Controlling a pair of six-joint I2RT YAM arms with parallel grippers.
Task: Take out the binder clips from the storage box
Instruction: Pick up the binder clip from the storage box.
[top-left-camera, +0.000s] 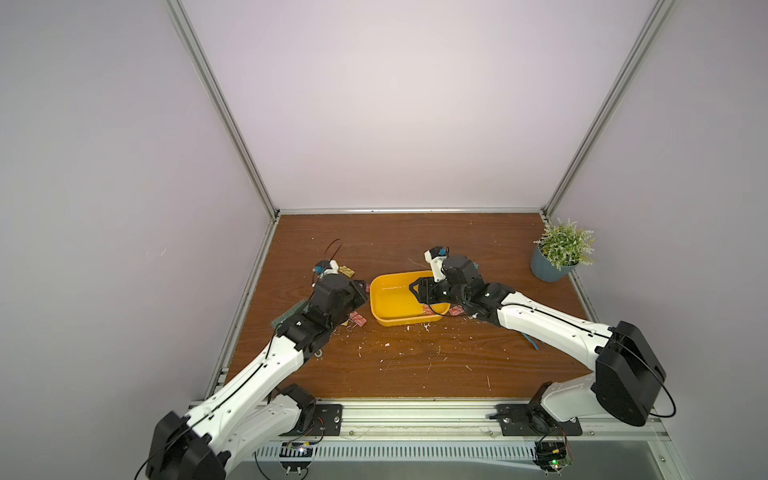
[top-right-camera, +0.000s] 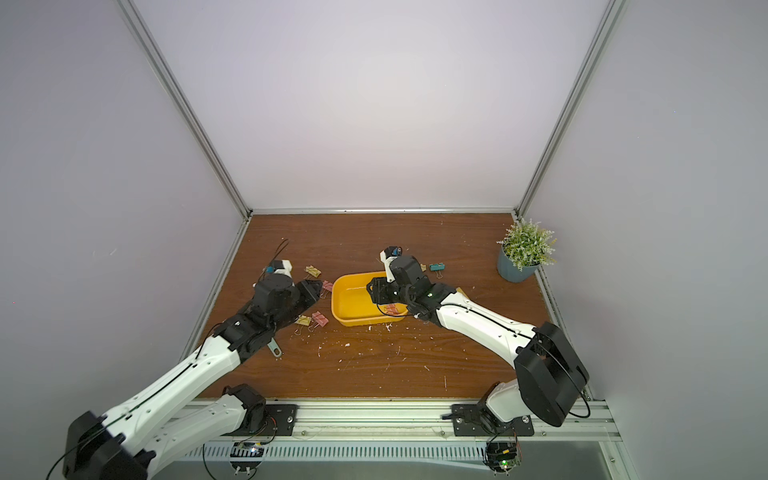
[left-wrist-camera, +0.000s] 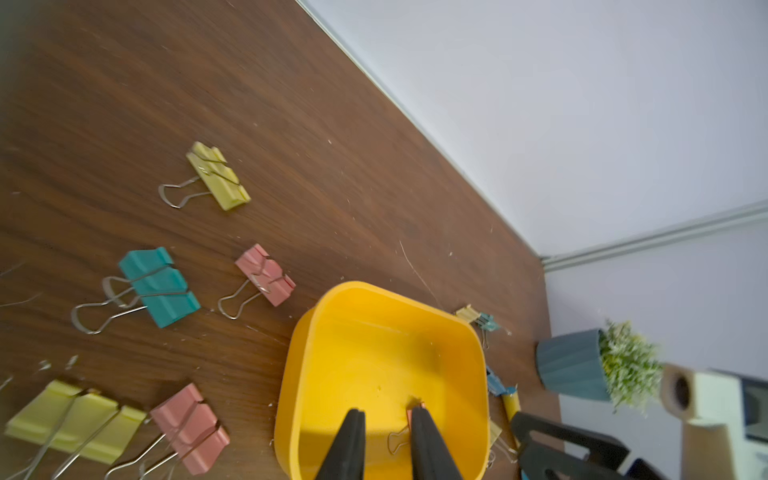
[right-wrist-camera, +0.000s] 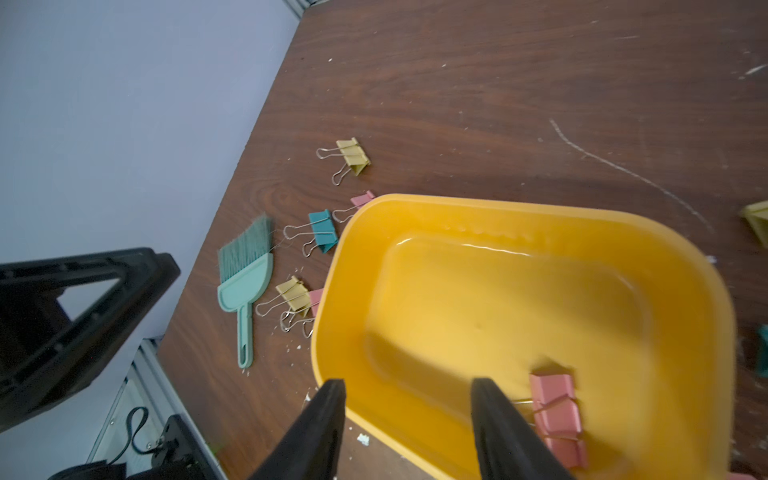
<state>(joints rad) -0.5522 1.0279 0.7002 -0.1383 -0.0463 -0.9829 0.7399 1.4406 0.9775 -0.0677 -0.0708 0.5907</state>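
Since only one pink binder clip (right-wrist-camera: 557, 411) is seen inside the storage box (right-wrist-camera: 519, 216), the task is judged nearly done. The other binder clips are scattered on the table (right-wrist-camera: 498, 104) to both sides of the box, among them a teal clip (left-wrist-camera: 160, 286), a yellow clip (left-wrist-camera: 218, 176) and a second pink clip (left-wrist-camera: 266, 274) (a few more are glimpsed past the far rim). The right gripper (right-wrist-camera: 405, 382) is spread wide and empty at the box's near wall, with the last clip lying just beside one finger. The left gripper (left-wrist-camera: 384, 411) is parted a little, with nothing gripped as far as can be told. The box is set mid-table between both arms.
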